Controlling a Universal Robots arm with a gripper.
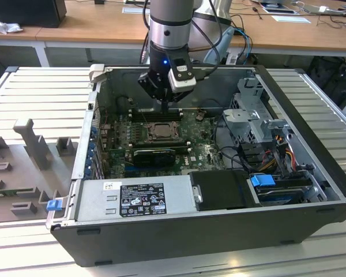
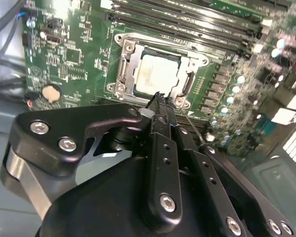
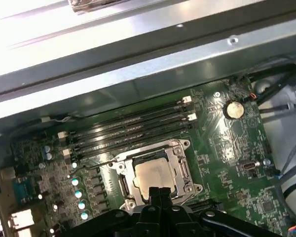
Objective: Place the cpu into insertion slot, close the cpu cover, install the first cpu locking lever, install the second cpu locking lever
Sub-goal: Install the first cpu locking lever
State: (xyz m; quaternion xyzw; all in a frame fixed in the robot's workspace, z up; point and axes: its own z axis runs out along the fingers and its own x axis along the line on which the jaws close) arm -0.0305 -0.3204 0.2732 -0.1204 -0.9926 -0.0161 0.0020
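Exterior view: arm vertical inside the open case [image 1: 219, 234]; gripper [image 1: 164, 107] just above the insertion slot [image 1: 176, 128], well apart from the case walls.
Second wrist view: fingers [image 2: 161, 116] together, holding nothing, tips over the edge of the cpu [image 2: 160, 74].
First wrist view: cpu seated in the slot, cpu cover [image 3: 182, 173] lying down around it.

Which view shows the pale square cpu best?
The second wrist view: the pale silvery-beige square cpu sits large and nearly whole. The first wrist view has the gripper overlapping its edge; the exterior view shows it small and distant.
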